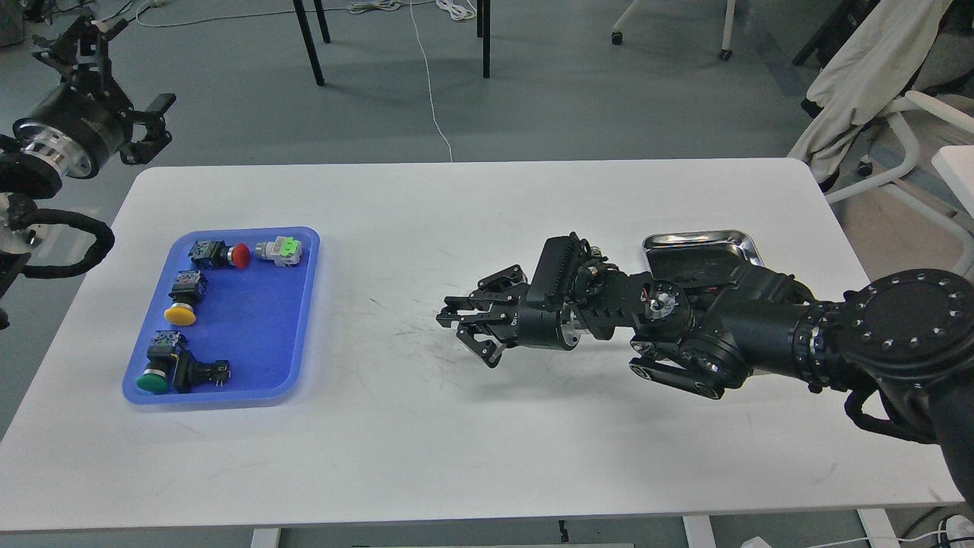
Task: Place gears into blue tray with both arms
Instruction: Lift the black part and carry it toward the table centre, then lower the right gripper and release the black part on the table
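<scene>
The blue tray [300,304] lies on the left of the white table and holds several pushbutton switches with red, yellow and green caps. No gears can be made out anywhere. My right gripper [445,313] hangs low over the middle of the table, pointing left toward the blue tray and well short of it. Its fingertips are drawn together, and I cannot tell whether anything tiny is pinched between them. My left gripper [131,67] is raised beyond the table's far left corner with its fingers spread wide and empty.
A shiny steel tray [700,242] sits at the right, its near half hidden behind my right arm. Bare white tabletop [380,251] separates the two trays. Chair legs and cables lie on the floor beyond the far edge.
</scene>
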